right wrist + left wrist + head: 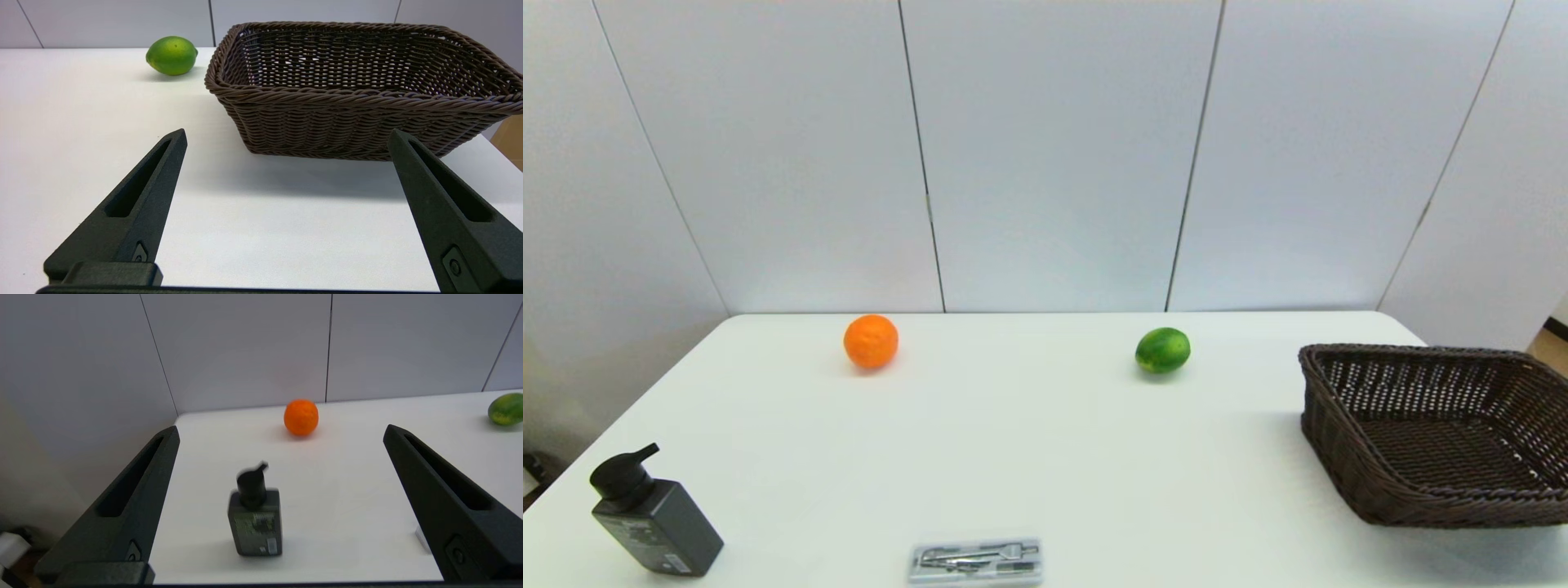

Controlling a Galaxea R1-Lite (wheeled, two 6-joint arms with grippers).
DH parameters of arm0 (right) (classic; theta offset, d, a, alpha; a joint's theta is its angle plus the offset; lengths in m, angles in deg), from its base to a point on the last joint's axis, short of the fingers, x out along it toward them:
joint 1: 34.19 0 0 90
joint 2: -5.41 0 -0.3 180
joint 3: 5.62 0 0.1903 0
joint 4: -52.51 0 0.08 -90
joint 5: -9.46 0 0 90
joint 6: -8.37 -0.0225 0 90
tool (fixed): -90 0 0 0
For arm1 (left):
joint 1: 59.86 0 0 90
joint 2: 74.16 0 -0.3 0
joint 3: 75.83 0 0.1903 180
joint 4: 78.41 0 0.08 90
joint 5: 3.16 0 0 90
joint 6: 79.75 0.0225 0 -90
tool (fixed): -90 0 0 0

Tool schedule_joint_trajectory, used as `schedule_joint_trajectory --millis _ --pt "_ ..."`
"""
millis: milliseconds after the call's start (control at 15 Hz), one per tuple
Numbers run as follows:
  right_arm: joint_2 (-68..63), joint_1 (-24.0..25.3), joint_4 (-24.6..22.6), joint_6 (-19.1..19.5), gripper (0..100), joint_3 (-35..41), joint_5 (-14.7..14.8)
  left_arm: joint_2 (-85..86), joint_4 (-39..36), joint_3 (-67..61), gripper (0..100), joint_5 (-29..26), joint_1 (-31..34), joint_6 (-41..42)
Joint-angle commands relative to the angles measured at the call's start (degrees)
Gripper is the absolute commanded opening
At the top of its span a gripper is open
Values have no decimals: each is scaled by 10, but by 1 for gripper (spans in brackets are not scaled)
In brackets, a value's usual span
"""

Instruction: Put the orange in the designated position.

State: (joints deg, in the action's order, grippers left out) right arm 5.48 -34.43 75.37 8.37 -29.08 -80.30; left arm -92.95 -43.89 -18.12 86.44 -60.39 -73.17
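Head view: we see orange (871, 341) at far left of counter (1045, 457), untouched; green fruit (1162, 349) well apart to its right, basket (1433, 433) at right edge; neither arm visible.

Left wrist view: left gripper (282, 437) spread wide, empty, in front of pump bottle (255, 516). We advise passing above bottle, centring on orange.

Right wrist view: right gripper (286, 136) agape, empty, near basket.

Cut off, blurred, or too small to read

In the head view the dark brown wicker basket (1433, 433) runs off the right edge, and the clear flat tool case (976, 563) at bottom centre has contents too small to identify. The dark grey pump bottle's (255, 516) label is blurred. Neither pincer shows in the head view.
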Motion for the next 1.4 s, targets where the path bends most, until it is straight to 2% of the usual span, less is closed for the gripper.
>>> schedule_joint_trajectory --millis 67,400,933,1133,1400 --pt "0 0 0 0 100 0 0 -208 134 242 100 1 -1 41" --pt "0 0 0 0 100 0 0 -399 245 421 100 4 -1 46" --pt "-1 0 0 0 100 0 0 -678 251 500 100 7 -3 26" --pt "0 0 0 0 100 0 0 -721 303 543 100 10 -11 26" --pt "-1 0 0 0 100 0 0 -764 309 552 100 9 -11 8"
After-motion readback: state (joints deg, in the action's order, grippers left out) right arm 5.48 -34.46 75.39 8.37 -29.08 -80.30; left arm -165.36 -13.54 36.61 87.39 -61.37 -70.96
